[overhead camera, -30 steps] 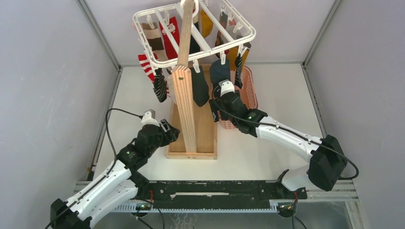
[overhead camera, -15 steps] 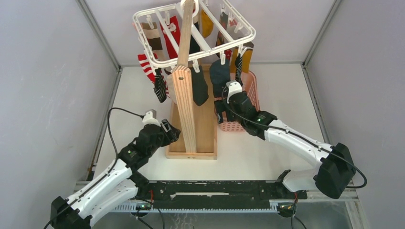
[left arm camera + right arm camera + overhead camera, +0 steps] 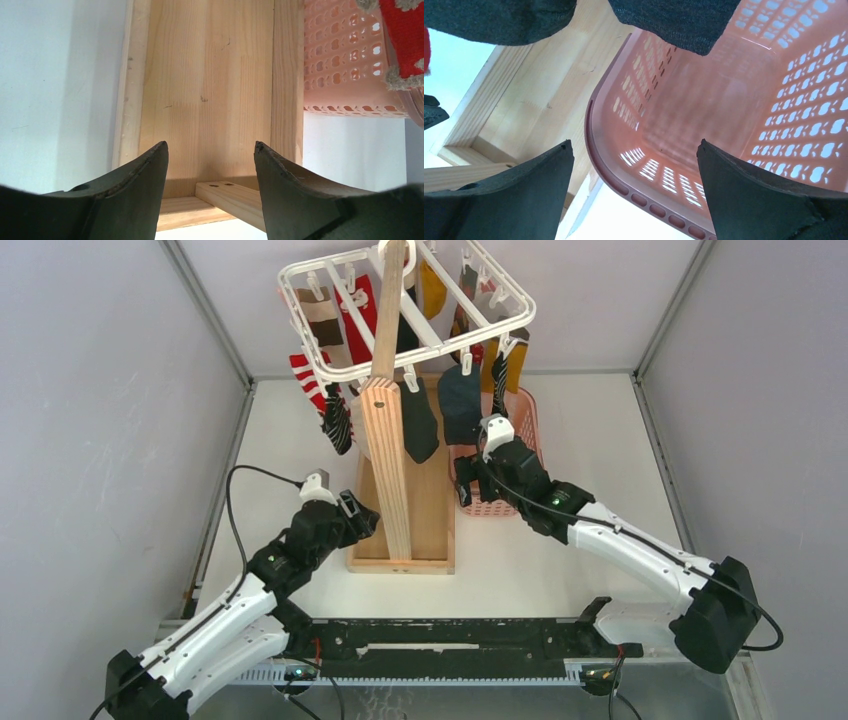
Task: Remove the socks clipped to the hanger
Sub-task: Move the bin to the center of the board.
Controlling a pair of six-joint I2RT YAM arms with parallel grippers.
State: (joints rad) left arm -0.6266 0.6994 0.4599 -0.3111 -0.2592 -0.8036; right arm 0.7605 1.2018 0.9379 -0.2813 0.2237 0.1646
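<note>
Behind the wooden post (image 3: 386,455), several socks (image 3: 419,426) half hidden; left pincer (image 3: 210,150) and right pincer (image 3: 634,146) both agape, empty.

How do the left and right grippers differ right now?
The right gripper has its jaws set wider apart than the left gripper. The right gripper looks into the pink basket, with dark socks hanging close by. The left gripper faces the wooden stand, beside its base. Both are open and hold nothing.

The white rectangular hanger (image 3: 300,320) sits up high, slightly tilted. Mixed socks (image 3: 418,420) dangle beneath it, pinned on: red-striped, black, dark grey, mustard and brown-banded.
</note>
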